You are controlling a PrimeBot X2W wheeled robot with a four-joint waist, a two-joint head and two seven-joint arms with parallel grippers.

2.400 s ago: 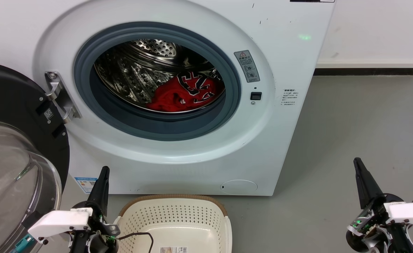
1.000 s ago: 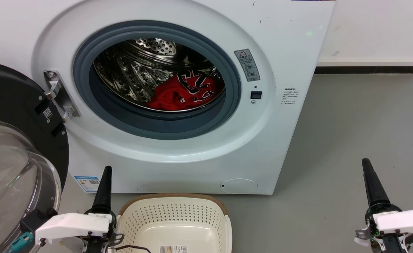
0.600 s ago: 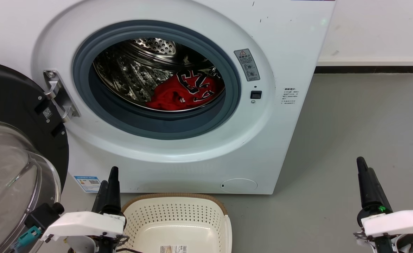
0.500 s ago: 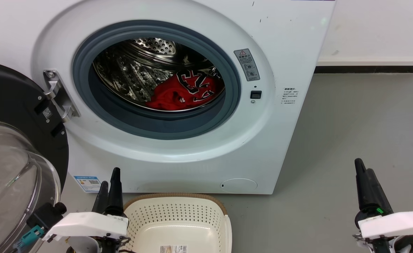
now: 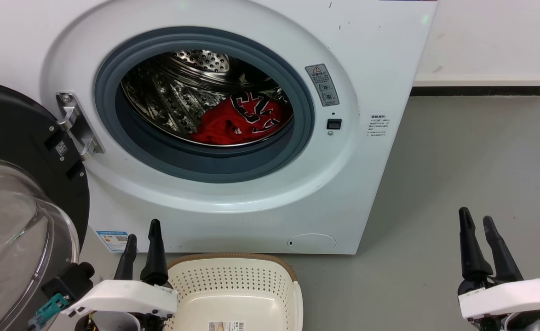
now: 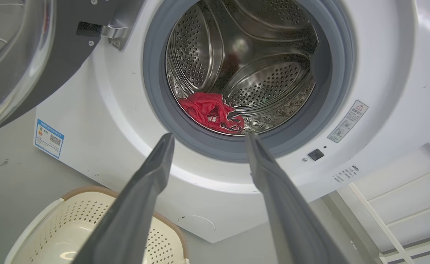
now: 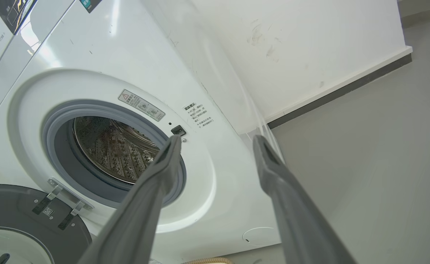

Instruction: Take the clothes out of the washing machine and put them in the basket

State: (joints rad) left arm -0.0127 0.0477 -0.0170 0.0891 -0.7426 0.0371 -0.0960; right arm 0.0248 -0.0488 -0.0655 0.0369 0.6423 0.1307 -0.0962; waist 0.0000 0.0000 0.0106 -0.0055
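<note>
- Opening: my left gripper (image 5: 142,230) and right gripper (image 5: 475,216), pinched a second ago, now gape empty.
- Ready to reach the clothes (image 5: 238,122) in the washing machine (image 5: 380,69).

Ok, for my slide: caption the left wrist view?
Open left tool faces red clothes in the washing machine, basket below.

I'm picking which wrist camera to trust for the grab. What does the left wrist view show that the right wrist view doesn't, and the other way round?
Left wrist view: the red clothes lying low in the drum, beyond the open left gripper. Right wrist view: the wall's dark skirting and the open right gripper. Both: the washing machine with its door swung open.
</note>
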